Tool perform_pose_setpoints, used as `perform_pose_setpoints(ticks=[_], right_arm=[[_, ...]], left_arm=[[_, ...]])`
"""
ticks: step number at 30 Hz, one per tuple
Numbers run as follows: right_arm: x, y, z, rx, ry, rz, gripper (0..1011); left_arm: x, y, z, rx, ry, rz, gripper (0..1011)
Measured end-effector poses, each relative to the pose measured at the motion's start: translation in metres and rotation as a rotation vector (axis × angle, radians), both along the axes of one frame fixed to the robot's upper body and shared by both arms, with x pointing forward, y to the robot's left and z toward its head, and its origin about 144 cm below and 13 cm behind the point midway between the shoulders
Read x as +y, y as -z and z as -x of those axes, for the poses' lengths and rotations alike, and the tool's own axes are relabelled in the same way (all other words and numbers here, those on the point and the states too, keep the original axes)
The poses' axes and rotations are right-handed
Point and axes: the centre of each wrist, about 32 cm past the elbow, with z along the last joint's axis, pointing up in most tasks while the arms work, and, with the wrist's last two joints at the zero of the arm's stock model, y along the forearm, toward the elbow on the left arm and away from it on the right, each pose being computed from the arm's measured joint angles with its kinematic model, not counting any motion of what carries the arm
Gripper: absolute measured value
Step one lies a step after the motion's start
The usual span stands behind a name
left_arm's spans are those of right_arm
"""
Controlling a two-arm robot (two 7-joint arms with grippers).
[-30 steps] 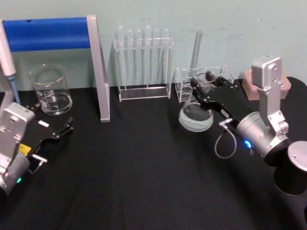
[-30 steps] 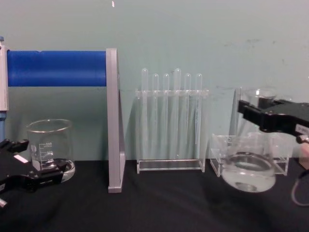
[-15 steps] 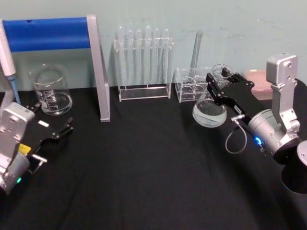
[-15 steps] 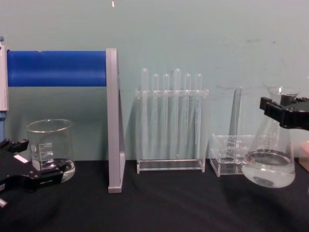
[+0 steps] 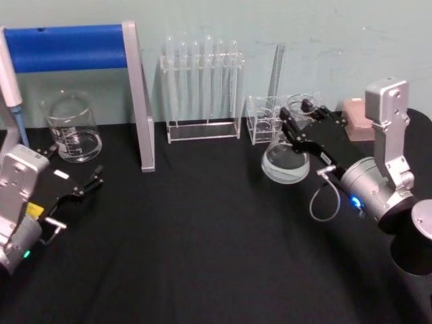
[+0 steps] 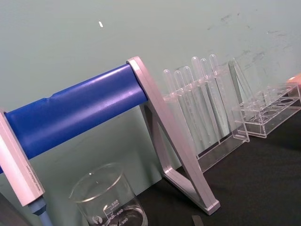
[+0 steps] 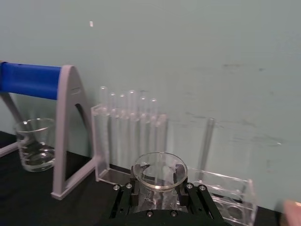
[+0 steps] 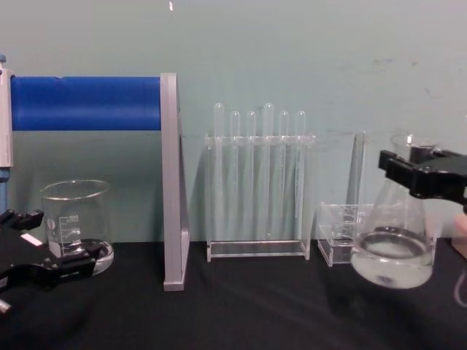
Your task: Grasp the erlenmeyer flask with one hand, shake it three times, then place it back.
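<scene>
Right now the right gripper (image 5: 301,116) is clamped on the neck of the erlenmeyer flask (image 5: 284,163), with one black finger on each side just under the flared rim. The right wrist view shows the flask's mouth at a slant, between the two fingers.

The flask sits toward the back edge of the worktop (image 5: 202,243), right of centre and just in front of the small clear rack (image 5: 262,120). In the chest view it is roughly upright, leaning slightly. It holds a shallow layer of clear liquid in the wide base. I can't tell whether the base touches the worktop or is just off it.

The right arm comes in from the right edge, with a silver wrist and a cable loop hanging below it.

The left gripper (image 5: 71,167) is parked low near the left edge with its fingers spread wide and nothing between them. The beaker (image 5: 71,128) stands just behind it, near the back left corner.

Along the back edge, left to right:
- blue roller stand (image 5: 67,47)
- test tube rack (image 5: 202,88)
- the small clear rack, with a tall glass tube (image 5: 276,67) standing in it
- pink block (image 5: 356,116), near the back right corner
</scene>
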Motion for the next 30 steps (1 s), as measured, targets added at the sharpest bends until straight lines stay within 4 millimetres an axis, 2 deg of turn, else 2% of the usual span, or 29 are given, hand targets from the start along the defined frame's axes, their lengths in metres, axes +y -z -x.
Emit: perform_pose_setpoints(ticks=[21,30], right_arm=[[0.030,0.001,0.011,0.012,-0.214,0.019,450],[0.035,0.003,0.013,0.016,-0.252,0.025,449]], left_arm=[[0.000,0.000,0.000,0.000,0.000,0.000,1001],[0.000,0.000,0.000,0.000,0.000,0.000,1001]])
